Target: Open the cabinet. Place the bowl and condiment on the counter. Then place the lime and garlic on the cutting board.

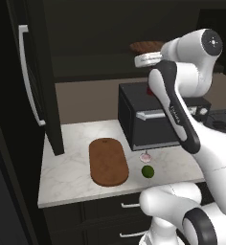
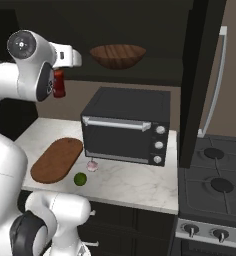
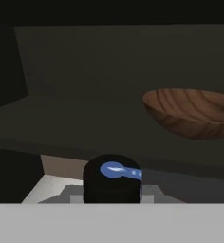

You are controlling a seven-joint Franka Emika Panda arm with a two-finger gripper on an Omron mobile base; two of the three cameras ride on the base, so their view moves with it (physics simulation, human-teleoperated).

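Note:
The cabinet [image 1: 38,72] stands with both doors swung open. On its shelf rests the brown wooden bowl [image 1: 146,46] [image 2: 117,56] [image 3: 194,114]. My gripper [image 2: 60,75] is shut on the red condiment [image 2: 58,85] [image 1: 149,90], held in the air left of the bowl, in front of the shelf and above the counter. Its black cap [image 3: 111,178] sits low in the hand view. On the marbled counter [image 1: 67,172] lies the cutting board [image 1: 108,161] [image 2: 57,160], bare. The garlic [image 1: 145,156] [image 2: 92,166] and lime [image 1: 147,171] [image 2: 80,179] lie on the counter just right of the board.
A black toaster oven [image 1: 148,119] [image 2: 127,125] stands on the counter below the shelf, behind the garlic. The open right cabinet door [image 2: 200,75] hangs over the counter's end, with a gas stove [image 2: 215,185] beyond it. Drawers [image 1: 129,206] run under the counter.

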